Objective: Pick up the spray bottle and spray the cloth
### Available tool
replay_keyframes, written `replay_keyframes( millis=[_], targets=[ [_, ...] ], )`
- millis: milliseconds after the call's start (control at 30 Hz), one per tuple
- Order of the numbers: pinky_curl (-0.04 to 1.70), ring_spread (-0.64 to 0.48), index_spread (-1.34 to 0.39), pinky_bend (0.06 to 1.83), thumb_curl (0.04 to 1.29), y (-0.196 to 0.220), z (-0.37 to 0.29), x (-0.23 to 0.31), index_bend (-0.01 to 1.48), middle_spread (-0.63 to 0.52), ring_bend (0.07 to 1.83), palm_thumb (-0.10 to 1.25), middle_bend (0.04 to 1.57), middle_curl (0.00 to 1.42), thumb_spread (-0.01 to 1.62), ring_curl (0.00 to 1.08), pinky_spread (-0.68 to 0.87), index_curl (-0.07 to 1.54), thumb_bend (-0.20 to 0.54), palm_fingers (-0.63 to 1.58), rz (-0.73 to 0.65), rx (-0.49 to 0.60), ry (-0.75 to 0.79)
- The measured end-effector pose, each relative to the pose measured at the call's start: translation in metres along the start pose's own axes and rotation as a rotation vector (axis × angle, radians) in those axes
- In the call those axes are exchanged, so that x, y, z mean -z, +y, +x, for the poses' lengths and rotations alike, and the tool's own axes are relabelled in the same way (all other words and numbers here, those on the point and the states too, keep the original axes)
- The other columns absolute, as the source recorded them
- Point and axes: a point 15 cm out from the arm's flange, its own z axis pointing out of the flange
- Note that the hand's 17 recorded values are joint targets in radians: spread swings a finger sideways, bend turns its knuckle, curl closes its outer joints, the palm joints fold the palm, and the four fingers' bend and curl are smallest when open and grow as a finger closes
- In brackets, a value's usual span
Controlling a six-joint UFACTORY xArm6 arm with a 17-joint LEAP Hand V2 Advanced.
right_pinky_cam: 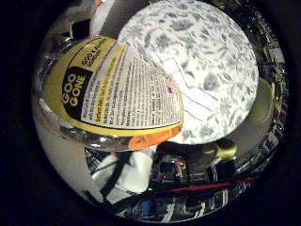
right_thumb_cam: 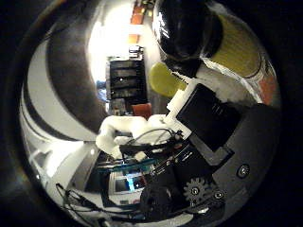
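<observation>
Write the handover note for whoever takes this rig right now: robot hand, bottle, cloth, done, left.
Robot hand: white and black fingers curled round the bottle, shut on it.
Clear plastic spray bottle with a yellow and black label: close against the palm, black spray head at the thumb side, held over the cloth.
White cloth with a blue-grey floral print: spread out flat beyond the bottle, not touching it as far as I can tell.
Done: bottle picked up.
Left: aim the nozzle at the cloth and spray. No spray or wet patch shows.
</observation>
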Motion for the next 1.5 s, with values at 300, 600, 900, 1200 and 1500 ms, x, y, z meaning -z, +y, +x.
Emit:
replay_keyframes(
  millis=[300,600,900,1200,1500],
  targets=[
    [1.14,-0.16,-0.2,1.05,0.78,-0.036,0.039,-0.046,1.15,-0.09,1.45,1.08,1.35,0.59,0.89,0.58,-0.23,0.72,-0.015,1.2,0.162,0.091,-0.169],
    [1.15,-0.16,-0.2,1.05,0.81,-0.077,0.087,-0.107,1.15,-0.07,1.45,1.06,1.36,0.59,0.87,0.58,-0.23,0.72,-0.015,1.2,0.257,0.119,-0.312],
    [1.16,-0.15,-0.2,1.05,0.82,-0.092,0.114,-0.145,1.15,-0.07,1.45,1.06,1.36,0.58,0.86,0.58,-0.23,0.73,-0.015,1.2,0.243,0.12,-0.322],
    [1.15,-0.15,-0.19,1.04,0.83,-0.1,0.136,-0.16,1.12,-0.07,1.45,1.01,1.36,0.58,0.81,0.58,-0.24,0.73,-0.028,1.19,0.234,0.093,-0.329],
    [1.01,-0.17,-0.22,1.12,0.81,-0.101,0.139,-0.159,0.67,-0.08,1.34,0.93,1.2,0.56,0.53,0.56,-0.31,0.7,-0.036,0.85,0.223,0.114,-0.318]
  ],
)
